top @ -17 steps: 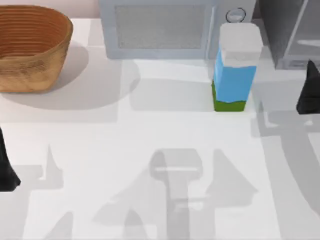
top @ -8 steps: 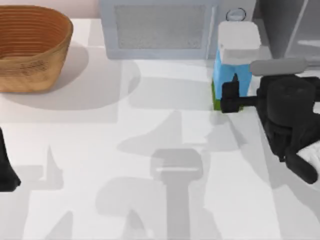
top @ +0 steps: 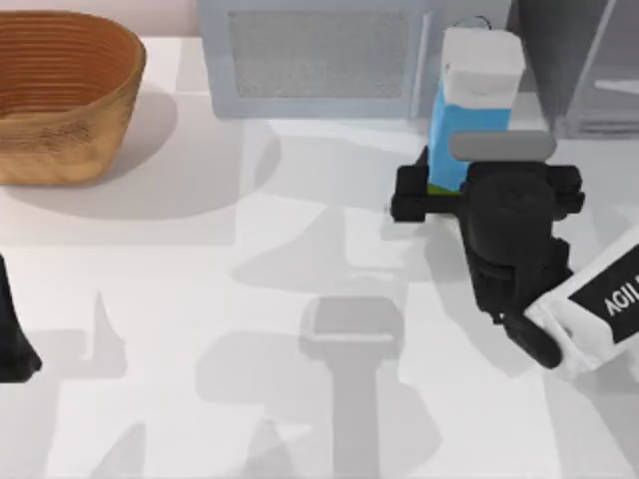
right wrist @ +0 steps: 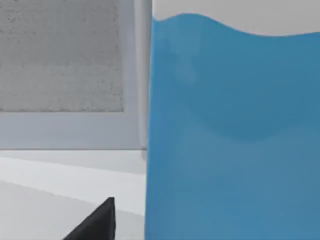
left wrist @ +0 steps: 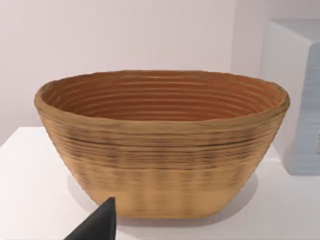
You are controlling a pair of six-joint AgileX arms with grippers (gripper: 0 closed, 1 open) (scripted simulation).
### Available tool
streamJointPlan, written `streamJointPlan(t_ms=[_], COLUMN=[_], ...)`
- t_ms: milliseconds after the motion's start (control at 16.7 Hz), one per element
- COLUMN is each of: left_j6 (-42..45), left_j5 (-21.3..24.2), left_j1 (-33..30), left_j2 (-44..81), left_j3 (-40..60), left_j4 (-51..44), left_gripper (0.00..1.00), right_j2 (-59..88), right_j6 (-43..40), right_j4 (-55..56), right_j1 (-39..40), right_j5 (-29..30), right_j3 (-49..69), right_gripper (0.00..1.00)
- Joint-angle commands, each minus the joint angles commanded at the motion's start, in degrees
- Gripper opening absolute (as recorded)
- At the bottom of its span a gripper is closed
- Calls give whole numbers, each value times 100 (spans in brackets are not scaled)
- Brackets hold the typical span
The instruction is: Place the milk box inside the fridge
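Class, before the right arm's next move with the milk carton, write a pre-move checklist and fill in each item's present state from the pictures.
1. Milk box upright beside the microwave: ok.
2. Right gripper at the carton's blue middle: ok.
3. Fingers closed on carton: cannot tell.
4. Fridge door open: cannot tell.
5. Left gripper parked at the table's left edge, away from the basket: ok.

Our top view looks down on the bench [top: 200, 299]. Our left wrist view faces the wicker basket [left wrist: 160, 145] from near bench level; our right wrist view sits close against the milk box [right wrist: 232, 135], both shared with the top view.
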Motion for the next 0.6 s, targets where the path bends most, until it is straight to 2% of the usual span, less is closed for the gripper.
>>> streamJointPlan(t_ms=[300, 600], left_j6=[0, 0], left_j5=[0, 0], left_j1=[0, 0], left_j2=[0, 0], left_j3=[0, 0], left_j4=[0, 0], left_gripper=[100, 100], right_j2=[40, 545], right_j6=[-14, -89], right_j4=[-31, -221], right_j1=[-52, -305], right_j5=[-44, -288], right_j3=[70, 816], right_gripper=[100, 100])
